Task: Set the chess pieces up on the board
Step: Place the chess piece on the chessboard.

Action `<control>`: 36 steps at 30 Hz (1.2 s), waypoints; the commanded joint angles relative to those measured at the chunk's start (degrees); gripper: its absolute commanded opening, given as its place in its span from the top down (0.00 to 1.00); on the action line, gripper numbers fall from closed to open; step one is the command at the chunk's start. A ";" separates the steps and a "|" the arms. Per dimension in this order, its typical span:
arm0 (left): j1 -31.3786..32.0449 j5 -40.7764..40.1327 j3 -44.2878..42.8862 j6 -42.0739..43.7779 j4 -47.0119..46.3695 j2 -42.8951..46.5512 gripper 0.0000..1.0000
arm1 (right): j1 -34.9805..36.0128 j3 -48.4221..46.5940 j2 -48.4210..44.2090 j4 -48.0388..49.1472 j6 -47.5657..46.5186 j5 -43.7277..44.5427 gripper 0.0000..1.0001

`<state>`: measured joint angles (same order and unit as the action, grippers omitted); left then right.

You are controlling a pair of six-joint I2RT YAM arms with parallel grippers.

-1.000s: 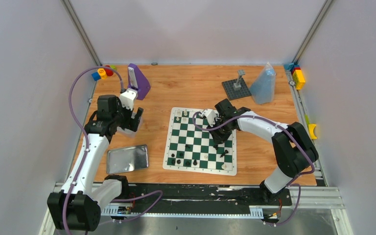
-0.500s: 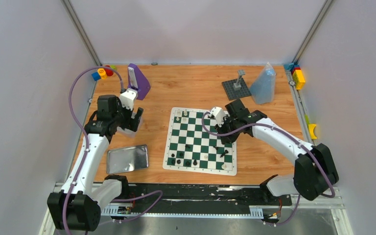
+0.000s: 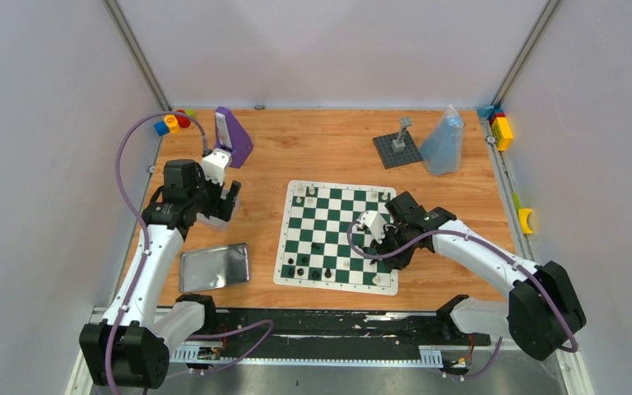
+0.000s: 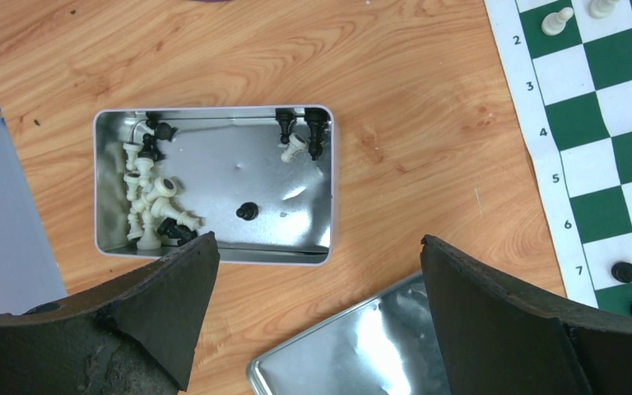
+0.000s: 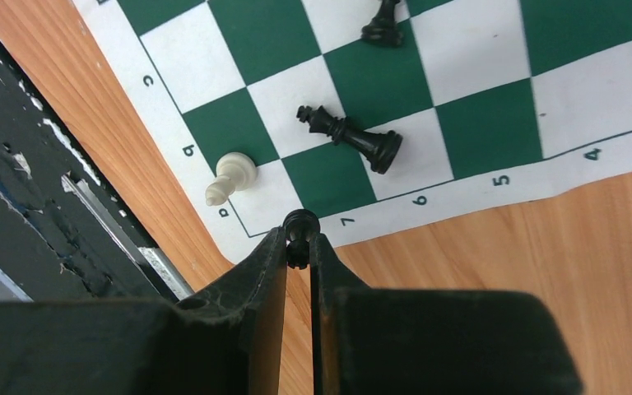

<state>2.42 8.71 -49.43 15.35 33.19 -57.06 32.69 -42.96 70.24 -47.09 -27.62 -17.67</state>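
The green and white board (image 3: 329,216) lies mid-table. My right gripper (image 3: 391,253) hovers over its near right corner, shut on a small black chess piece (image 5: 300,237) that pokes out past the fingertips (image 5: 273,247). Below it, a black piece (image 5: 354,140) lies on its side and a white pawn (image 5: 232,177) stands near the corner. More black pieces (image 3: 303,263) stand along the near rows and white ones (image 3: 299,191) at the far left corner. My left gripper (image 4: 317,247) hangs open and holds nothing, above an open tin (image 4: 333,189) holding several black and white pieces (image 4: 152,202).
The shiny tin lid (image 3: 214,266) lies left of the board. A purple wedge (image 3: 233,136), a grey baseplate with a post (image 3: 397,146) and a clear bag (image 3: 444,141) stand at the back. Coloured blocks (image 3: 173,122) sit in the far corners. A black rail (image 5: 41,206) runs along the near edge.
My right arm has swung from halfway along the board's right side toward its near right corner, staying shut on the black piece. The left arm has not moved.
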 commanded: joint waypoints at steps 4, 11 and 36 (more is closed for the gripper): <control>-0.58 0.43 -0.37 0.88 -1.11 0.24 0.00 | 1.87 2.86 -0.10 4.58 -2.90 -1.91 1.00; -0.57 0.43 -0.32 0.97 -1.28 -0.38 0.00 | 3.24 3.21 -1.55 4.68 -2.63 -3.18 1.00; -0.57 0.21 -0.05 1.15 -1.28 -0.25 0.00 | 6.51 4.55 -1.95 4.24 -2.35 -2.41 0.97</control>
<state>2.42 8.71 -49.43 15.75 33.19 -57.52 38.89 -38.28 69.65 -43.90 -29.10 -19.18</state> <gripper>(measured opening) 0.999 0.139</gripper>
